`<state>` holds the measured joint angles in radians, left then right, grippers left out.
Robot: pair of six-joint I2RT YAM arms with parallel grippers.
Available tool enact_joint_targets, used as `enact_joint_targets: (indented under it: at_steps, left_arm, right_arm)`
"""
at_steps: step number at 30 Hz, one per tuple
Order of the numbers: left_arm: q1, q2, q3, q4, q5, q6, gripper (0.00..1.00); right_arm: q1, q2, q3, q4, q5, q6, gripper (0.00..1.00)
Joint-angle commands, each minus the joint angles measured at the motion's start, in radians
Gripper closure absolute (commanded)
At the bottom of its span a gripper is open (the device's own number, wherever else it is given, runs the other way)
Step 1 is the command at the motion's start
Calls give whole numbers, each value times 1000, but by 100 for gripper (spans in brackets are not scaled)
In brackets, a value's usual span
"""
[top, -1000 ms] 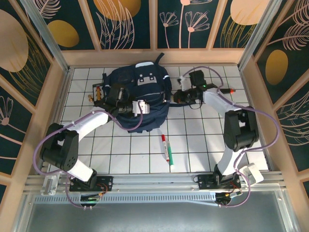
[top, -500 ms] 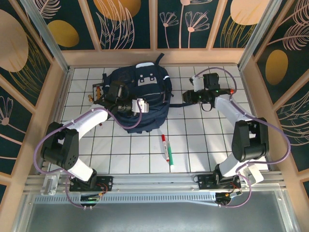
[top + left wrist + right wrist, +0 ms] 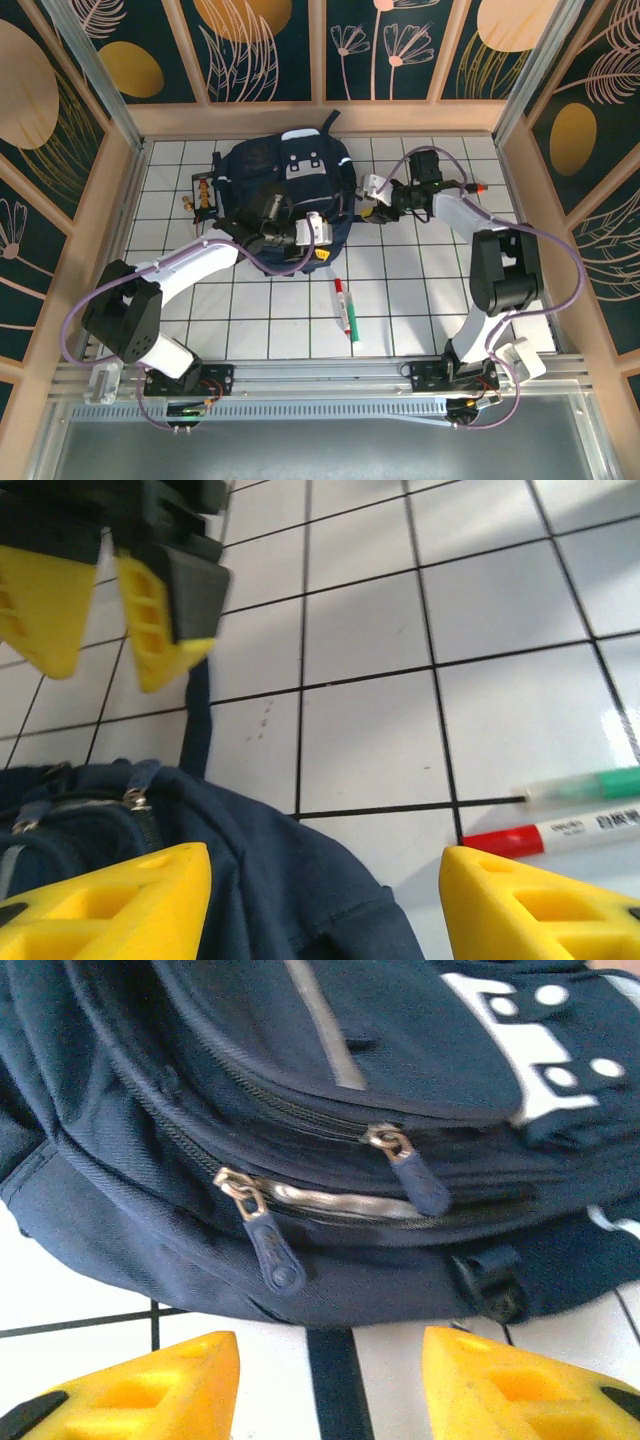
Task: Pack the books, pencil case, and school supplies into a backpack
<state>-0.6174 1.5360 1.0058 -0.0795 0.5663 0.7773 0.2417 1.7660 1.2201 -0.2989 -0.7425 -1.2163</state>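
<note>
seeing the backpack (image 3: 285,190) lying at the far middle of the tiled table (image 3: 430,290). hanging the left gripper (image 3: 325,860) over the bag's near right corner, jaws standing wide, holding nothing. hovering the right gripper (image 3: 330,1345) just beside the bag's right edge, jaws parted and empty, facing a zipper pull (image 3: 270,1250). finding the marker pen (image 3: 344,308) lying on the tiles nearer the arm bases, apart from the bag.
</note>
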Motion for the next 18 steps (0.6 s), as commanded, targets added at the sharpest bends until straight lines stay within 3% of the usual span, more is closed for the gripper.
enact_joint_targets:
  at_steps: [1,9,18]
  left_arm:
    - [11,5,0,56,-103,-99,40]
    - [10,62,48,-3,-183,-88,54]
    - [11,86,31,-18,-205,-78,55]
  right_arm:
    - [34,61,65,-91,-17,-124,51]
    - [82,161,139,-94,9,-24,66]
    - [102,196,128,-92,65,10,70]
